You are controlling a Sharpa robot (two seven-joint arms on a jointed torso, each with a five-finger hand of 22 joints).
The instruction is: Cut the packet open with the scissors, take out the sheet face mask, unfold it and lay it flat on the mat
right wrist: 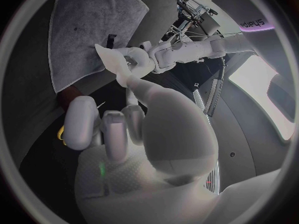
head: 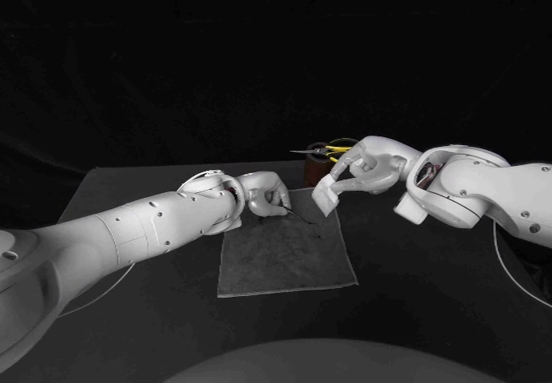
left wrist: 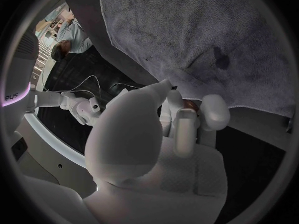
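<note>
My right hand point(head: 366, 169) holds the white packet point(head: 325, 195) up above the far edge of the grey mat point(head: 285, 259); the packet point(right wrist: 111, 58) also shows pinched at the tip of my right hand point(right wrist: 134, 119). My left hand point(head: 268, 194) hovers over the mat's far left corner, a little apart from the packet, and its fingers point(left wrist: 187, 127) are curled in with a small dark strip in them. The yellow-handled scissors point(head: 328, 148) lie across the top of a reddish holder point(head: 313, 168) behind the mat.
The mat point(left wrist: 206, 40) lies in the middle of the black table point(head: 437, 303), with bare tabletop on either side and in front. The scissors holder stands close to my right hand. A thin cable point(head: 518, 271) runs along the table's right side.
</note>
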